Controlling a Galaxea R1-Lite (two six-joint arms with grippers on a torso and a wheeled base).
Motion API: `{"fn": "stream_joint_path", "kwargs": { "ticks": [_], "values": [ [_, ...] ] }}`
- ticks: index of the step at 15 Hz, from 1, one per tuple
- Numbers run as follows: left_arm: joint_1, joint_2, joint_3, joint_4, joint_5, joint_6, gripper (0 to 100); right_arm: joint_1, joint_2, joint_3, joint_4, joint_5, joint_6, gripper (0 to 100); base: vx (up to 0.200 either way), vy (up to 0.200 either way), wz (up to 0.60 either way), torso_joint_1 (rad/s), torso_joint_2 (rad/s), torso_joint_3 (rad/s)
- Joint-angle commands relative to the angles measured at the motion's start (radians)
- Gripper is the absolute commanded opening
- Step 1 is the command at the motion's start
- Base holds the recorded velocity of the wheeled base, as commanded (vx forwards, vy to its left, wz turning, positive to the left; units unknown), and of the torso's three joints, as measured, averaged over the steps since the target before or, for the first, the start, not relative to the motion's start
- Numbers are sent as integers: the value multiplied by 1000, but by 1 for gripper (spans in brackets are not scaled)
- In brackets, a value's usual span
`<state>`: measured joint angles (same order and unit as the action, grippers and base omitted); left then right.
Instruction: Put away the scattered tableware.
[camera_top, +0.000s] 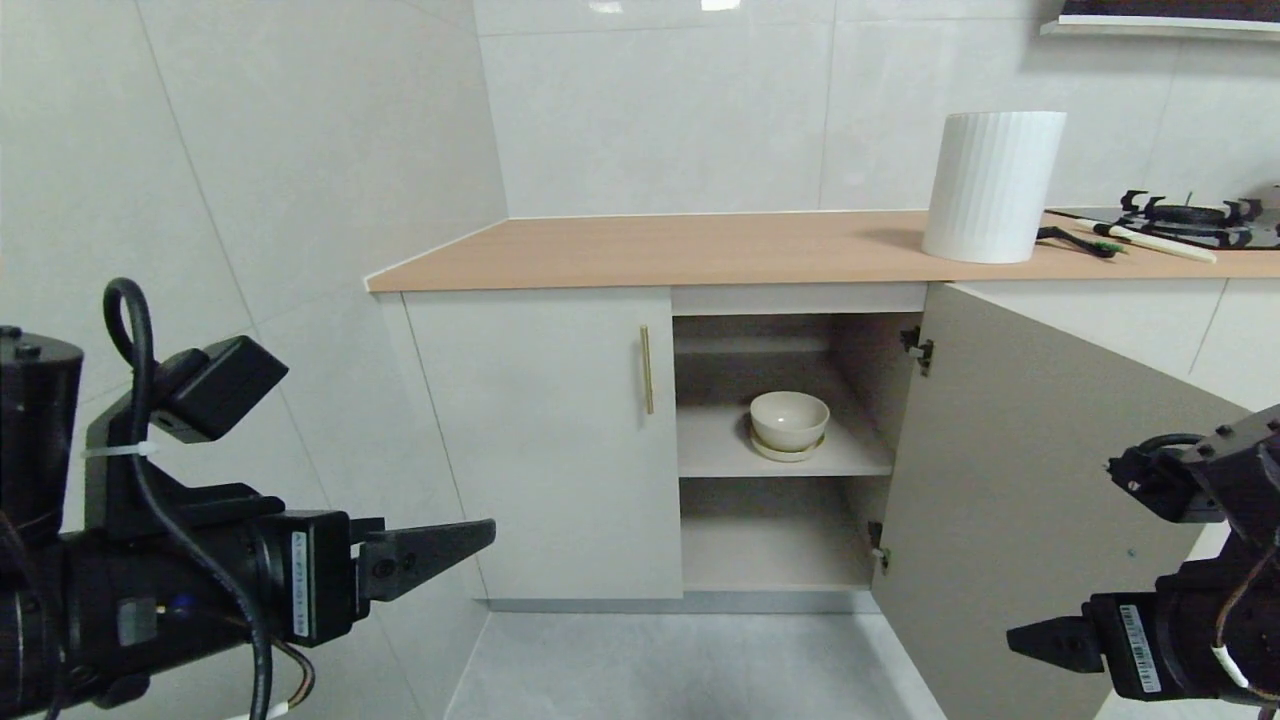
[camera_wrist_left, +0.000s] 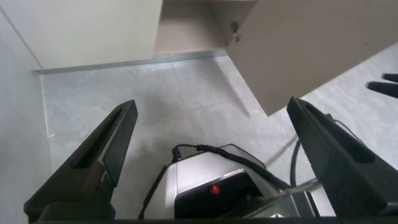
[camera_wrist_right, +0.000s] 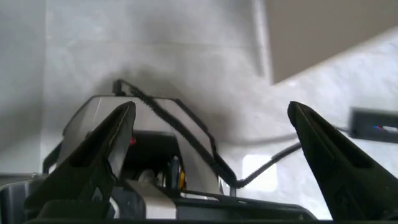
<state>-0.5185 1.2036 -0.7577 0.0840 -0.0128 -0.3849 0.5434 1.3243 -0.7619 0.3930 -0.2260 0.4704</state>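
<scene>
A cream bowl (camera_top: 789, 418) sits on a small plate (camera_top: 787, 449) on the middle shelf of the open cabinet (camera_top: 780, 455). My left gripper (camera_top: 480, 540) hangs low at the left, well short of the cabinet, open and holding nothing; its fingers (camera_wrist_left: 106, 155) stand wide apart over the floor. My right gripper (camera_top: 1020, 640) is low at the right, beside the open cabinet door (camera_top: 1010, 500), also open and holding nothing, with its fingers (camera_wrist_right: 329, 162) spread above the floor.
A white ribbed cylinder (camera_top: 993, 186) stands on the wooden countertop (camera_top: 650, 250). Beside it lie utensils (camera_top: 1140, 240) and a gas hob (camera_top: 1190, 215). The left cabinet door (camera_top: 545, 440) is closed. A tiled wall runs along the left; grey floor (camera_top: 680, 665) lies before the cabinet.
</scene>
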Motion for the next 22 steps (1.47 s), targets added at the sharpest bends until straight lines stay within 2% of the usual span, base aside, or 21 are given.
{"fn": "stream_joint_path", "kwargs": {
  "ticks": [1,5,8,10,14,16,19,22],
  "values": [
    [0,2,0,0,-1,0,100,-31,15,-8,4,0,-18,100,0,-200,0,-12,-2,2],
    [0,2,0,0,-1,0,100,-158,47,-8,10,-1,-81,100,0,-200,0,4,-1,2],
    [0,4,0,0,-1,0,100,-298,47,-8,23,-10,-177,100,0,0,0,0,0,0],
    [0,4,0,-1,-1,-2,100,-436,52,-16,21,-47,-257,100,0,0,0,0,0,0],
    [0,5,0,0,-1,-2,100,-605,115,-60,-32,-61,-277,100,0,0,0,0,0,0],
    [0,7,0,-1,-1,-2,100,-648,155,-63,-103,-59,-277,100,0,0,0,0,0,0],
    [0,8,0,-1,-1,-3,100,-692,276,-56,-278,-64,-265,100,0,0,0,0,0,0],
    [0,8,0,-1,-1,-3,100,-714,346,-57,-358,-58,-230,100,0,0,0,0,0,0]
  ]
}}
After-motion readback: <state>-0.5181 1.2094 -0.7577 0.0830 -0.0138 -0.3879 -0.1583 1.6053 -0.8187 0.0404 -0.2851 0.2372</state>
